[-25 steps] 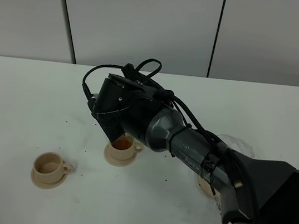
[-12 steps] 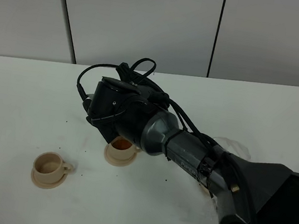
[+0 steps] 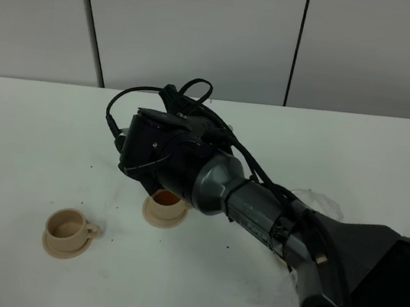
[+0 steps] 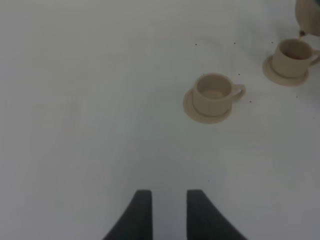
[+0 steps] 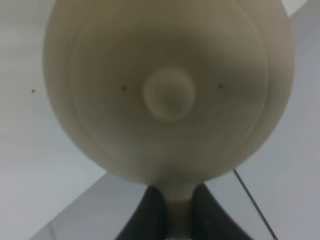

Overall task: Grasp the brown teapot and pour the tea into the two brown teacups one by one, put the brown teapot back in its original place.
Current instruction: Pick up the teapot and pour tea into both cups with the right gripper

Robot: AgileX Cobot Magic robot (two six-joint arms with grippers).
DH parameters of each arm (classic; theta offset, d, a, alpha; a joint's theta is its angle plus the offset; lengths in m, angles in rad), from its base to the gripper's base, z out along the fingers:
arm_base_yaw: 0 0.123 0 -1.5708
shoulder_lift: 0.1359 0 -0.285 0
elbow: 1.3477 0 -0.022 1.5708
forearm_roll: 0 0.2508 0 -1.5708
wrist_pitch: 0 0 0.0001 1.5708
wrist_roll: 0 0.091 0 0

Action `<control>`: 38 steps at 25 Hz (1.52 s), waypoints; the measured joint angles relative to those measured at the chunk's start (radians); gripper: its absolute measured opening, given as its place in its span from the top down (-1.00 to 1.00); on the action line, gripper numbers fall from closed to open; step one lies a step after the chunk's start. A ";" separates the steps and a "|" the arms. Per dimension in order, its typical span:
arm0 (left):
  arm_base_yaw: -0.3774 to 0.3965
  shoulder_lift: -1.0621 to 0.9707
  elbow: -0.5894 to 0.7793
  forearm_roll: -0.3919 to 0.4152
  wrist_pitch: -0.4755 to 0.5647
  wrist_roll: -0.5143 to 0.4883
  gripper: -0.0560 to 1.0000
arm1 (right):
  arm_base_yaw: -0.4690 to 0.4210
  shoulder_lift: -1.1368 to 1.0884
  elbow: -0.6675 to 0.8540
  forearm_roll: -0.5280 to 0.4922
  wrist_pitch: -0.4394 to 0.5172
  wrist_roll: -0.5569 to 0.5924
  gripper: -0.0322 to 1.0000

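Note:
The brown teapot [image 5: 169,95] fills the right wrist view, lid knob facing the camera. My right gripper [image 5: 178,202] is shut on its small handle. In the high view the right arm's wrist [image 3: 166,155] hides the teapot and hangs over one teacup [image 3: 166,208], which holds orange-brown liquid. In the left wrist view the teapot [image 4: 310,15] hangs tilted just above that teacup [image 4: 290,59]. The other teacup [image 3: 67,232] [image 4: 212,95] stands on its saucer to the left, apart from both arms. My left gripper [image 4: 165,215] hovers low over bare table, open, holding nothing.
The white table [image 3: 29,143] carries small dark specks around the cups. A crumpled clear plastic sheet [image 3: 321,200] lies beside the right arm's forearm. A grey panelled wall [image 3: 208,30] rises behind the table's far edge.
The right wrist has shifted slightly left and turned further over the teacup with the teapot in it. Over the last half second it barely moves. The cups stay put.

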 joint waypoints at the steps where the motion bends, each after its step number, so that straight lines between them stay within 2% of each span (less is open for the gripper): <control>1: 0.000 0.000 0.000 0.000 0.000 0.000 0.44 | 0.001 0.000 0.000 -0.009 0.000 0.003 0.76; 38: 0.000 0.000 0.000 0.000 0.000 0.000 0.44 | 0.028 0.001 0.000 -0.028 0.035 0.028 0.76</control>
